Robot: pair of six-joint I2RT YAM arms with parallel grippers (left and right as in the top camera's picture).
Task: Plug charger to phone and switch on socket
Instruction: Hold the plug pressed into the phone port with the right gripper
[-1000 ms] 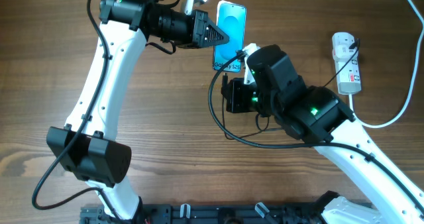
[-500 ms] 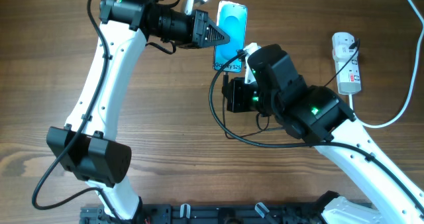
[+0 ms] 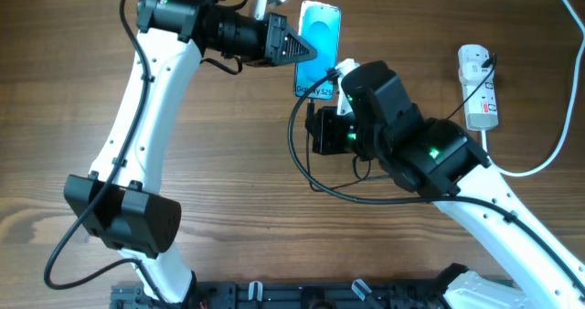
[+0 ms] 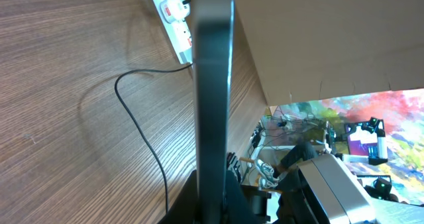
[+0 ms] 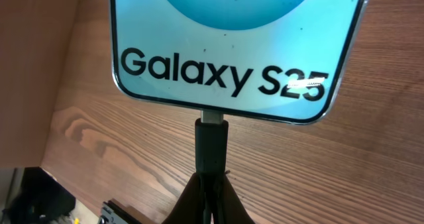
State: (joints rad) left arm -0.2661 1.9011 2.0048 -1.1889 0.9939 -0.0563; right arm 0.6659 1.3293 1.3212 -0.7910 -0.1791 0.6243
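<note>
The phone (image 3: 319, 47) has a turquoise face and a white strip reading "Galaxy S25" (image 5: 225, 71). My left gripper (image 3: 297, 49) is shut on the phone's edge and holds it above the table; in the left wrist view the phone (image 4: 212, 85) shows edge-on between the fingers (image 4: 213, 197). My right gripper (image 5: 212, 191) is shut on the charger's black connector (image 5: 211, 148), whose tip sits at the phone's bottom port. The thin black cable (image 4: 142, 131) runs to the white socket (image 3: 478, 86), which also shows in the left wrist view (image 4: 173, 12).
A thick white lead (image 3: 558, 144) runs from the socket off the table's right side. A loop of the black cable (image 3: 306, 176) lies below the right wrist. A black rail (image 3: 274, 295) lines the front edge.
</note>
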